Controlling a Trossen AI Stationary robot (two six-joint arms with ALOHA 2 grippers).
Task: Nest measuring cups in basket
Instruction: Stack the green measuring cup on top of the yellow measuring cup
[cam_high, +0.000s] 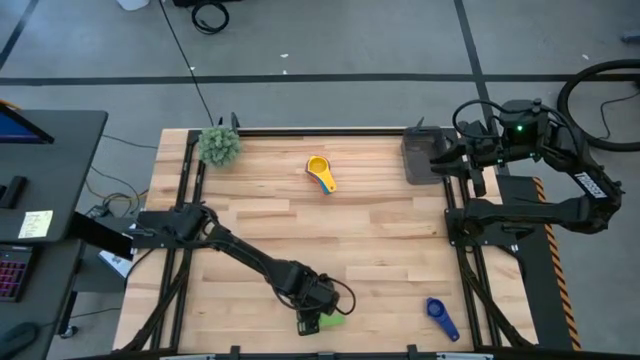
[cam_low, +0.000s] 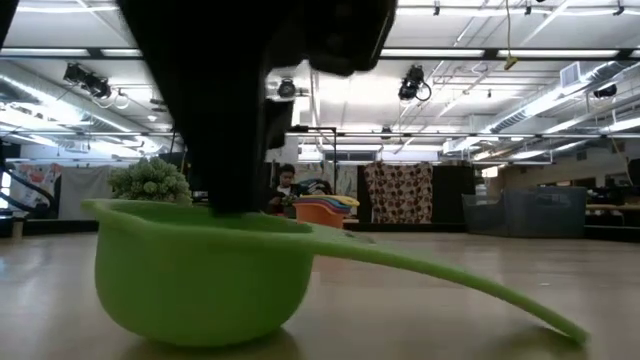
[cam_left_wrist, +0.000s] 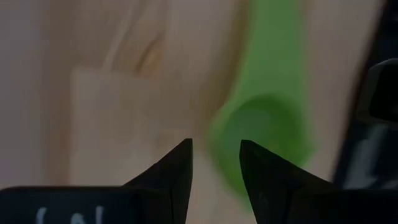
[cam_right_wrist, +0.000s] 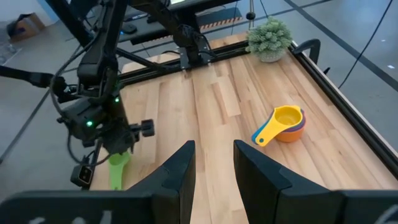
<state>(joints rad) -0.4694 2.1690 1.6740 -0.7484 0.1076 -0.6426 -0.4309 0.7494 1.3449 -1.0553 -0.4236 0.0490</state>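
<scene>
Left fingers (cam_left_wrist: 186, 168) parted, straddling rim of green measuring cup (cam_high: 330, 320), lower centre of surface, for pickup. Right gripper (cam_right_wrist: 214, 165) parked upper right by basket (cam_high: 420, 152), fingers apart, empty. Yellow-topped cup stack (cam_high: 320, 173) upper centre.

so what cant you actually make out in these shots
- Basket contents: high view, the right gripper sits at its edge and the walls look dark.
- How many cups are in the yellow-topped stack: nested, too small.
- Whether the left gripper grips the green cup: low view, its black body hides the rim; left wrist view is blurred.
</scene>
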